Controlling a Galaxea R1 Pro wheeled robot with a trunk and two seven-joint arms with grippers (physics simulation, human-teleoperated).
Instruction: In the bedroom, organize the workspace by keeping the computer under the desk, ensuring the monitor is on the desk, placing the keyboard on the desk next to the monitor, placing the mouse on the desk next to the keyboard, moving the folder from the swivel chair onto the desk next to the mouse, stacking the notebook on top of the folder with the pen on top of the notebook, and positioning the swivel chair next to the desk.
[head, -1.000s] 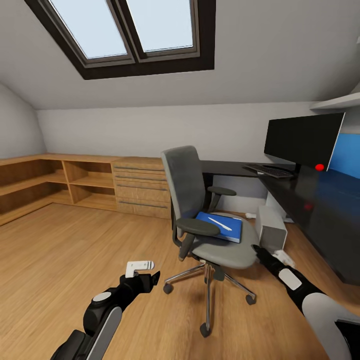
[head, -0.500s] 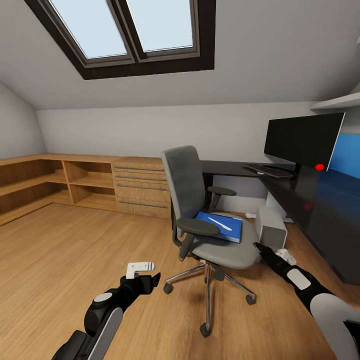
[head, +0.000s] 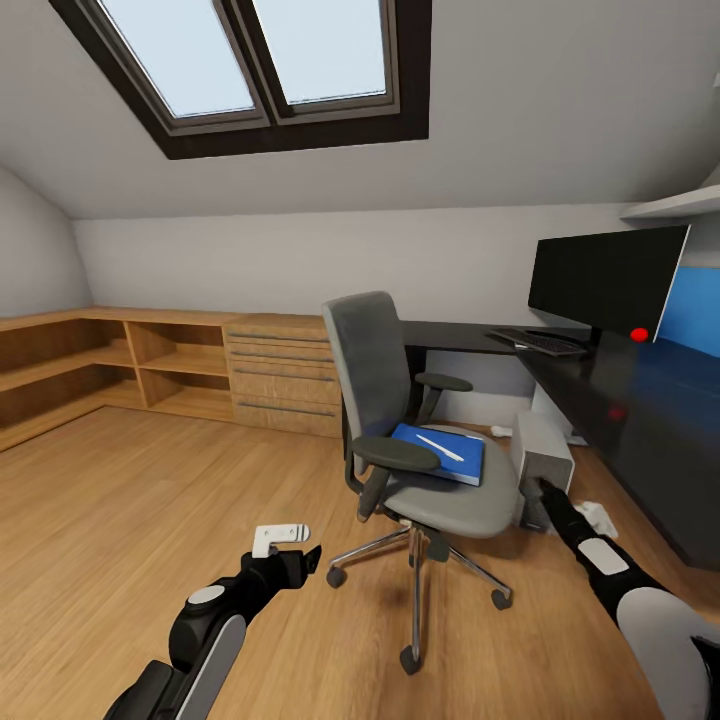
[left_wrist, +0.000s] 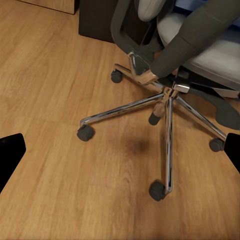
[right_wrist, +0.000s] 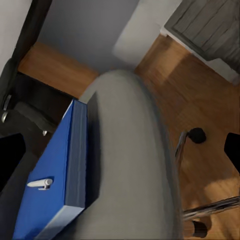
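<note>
The grey swivel chair stands in mid-floor, left of the black desk. On its seat lies the blue folder with the white pen on top. The monitor and keyboard sit on the desk; the computer stands on the floor beneath it. My right gripper is open, low beside the seat's right edge, near the computer. My left gripper is open above the floor, left of the chair's star base. Mouse and notebook are out of view.
Low wooden shelves and a drawer cabinet line the back wall. Skylights sit in the sloped ceiling. Bare plank floor stretches to the left of the chair. A castor lies far below my right gripper.
My right arm has swung rightward, from the seat's front corner toward the computer. The left arm, chair and camera have stayed put.
</note>
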